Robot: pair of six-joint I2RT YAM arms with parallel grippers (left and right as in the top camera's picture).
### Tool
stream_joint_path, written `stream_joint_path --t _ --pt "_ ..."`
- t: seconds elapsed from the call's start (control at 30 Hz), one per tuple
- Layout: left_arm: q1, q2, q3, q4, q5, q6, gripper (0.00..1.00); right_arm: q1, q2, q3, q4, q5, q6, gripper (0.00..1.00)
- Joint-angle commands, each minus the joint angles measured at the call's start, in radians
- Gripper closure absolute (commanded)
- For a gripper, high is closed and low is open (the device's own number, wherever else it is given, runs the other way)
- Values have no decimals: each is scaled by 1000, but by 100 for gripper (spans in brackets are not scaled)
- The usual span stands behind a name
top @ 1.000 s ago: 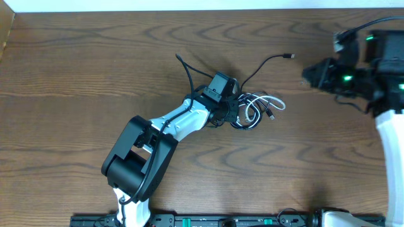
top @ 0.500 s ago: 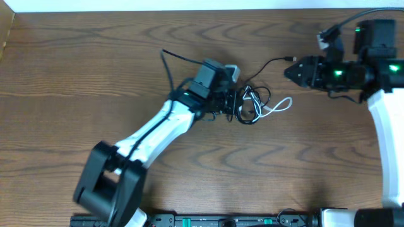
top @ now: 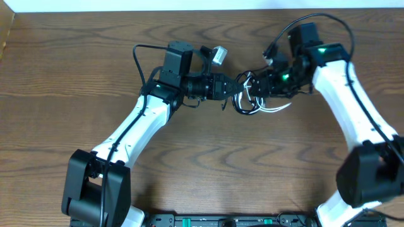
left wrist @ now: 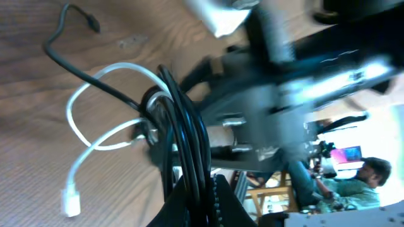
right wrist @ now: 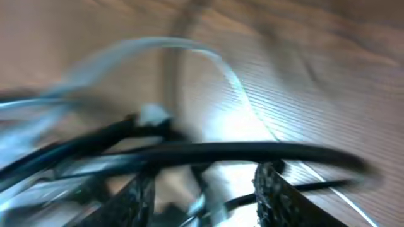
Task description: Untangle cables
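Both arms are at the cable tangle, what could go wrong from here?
The left gripper is shut on the black cable, and the white cable loops through the same bundle; pulling apart could tighten the knot. The right gripper is open over several strands and might close on both cables.

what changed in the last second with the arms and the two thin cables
The right gripper swept in from the table's right side to the tangle of thin black cable and thin white cable, jaws apart. The left gripper carried the tangle a little toward the far edge. Unchanged: its grip on the black cable; cables still tangled.
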Motion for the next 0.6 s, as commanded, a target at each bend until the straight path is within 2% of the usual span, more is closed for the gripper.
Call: stream_joint_path --t 0.0,0.17,0.33,0.57 --pt "12 -7 -2 43 59 -85 93 19 73 11 6 216 95 55" --pt "48 -8 -2 133 95 -160 93 8 173 10 12 448 187 57" --pt "121 -8 -2 150 109 -196 93 -22 235 5 -6 458 185 61" --pt "209 -8 -2 145 94 -156 93 -43 235 1 -13 453 153 63"
